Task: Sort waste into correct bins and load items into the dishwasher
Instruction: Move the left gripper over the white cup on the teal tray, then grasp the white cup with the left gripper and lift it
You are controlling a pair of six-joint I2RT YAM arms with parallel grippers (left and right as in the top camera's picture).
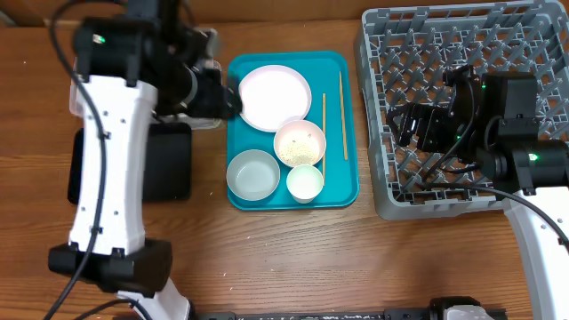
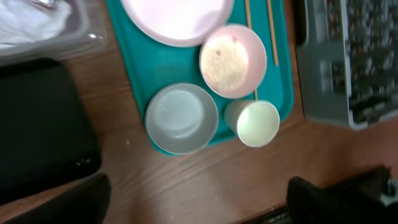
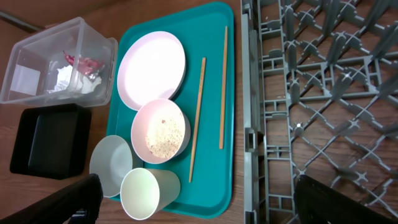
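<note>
Rice bowl point(image 1: 300, 142) sits mid teal tray point(image 1: 342, 182), beside plate point(image 1: 274, 96) and chopsticks point(image 1: 324, 133). Overhead, left arm point(image 1: 111, 151) mostly covers the clear tub point(image 3: 37, 56) beside the tray; right wrist reveals wrapper point(image 3: 84, 62), tissue point(image 3: 68, 79) inside. Left fingers point(image 2: 68, 199) and right fingers point(image 3: 68, 199) gape empty.

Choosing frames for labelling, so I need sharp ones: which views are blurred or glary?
Left wrist view: soft throughout, the grey plastic dish rack smeared at the right edge. Right wrist view: sharp, the two thin wooden chopsticks crisp. Overhead view: evenly lit, no strong glare, the round pale-pink plate cleanly outlined.
</note>
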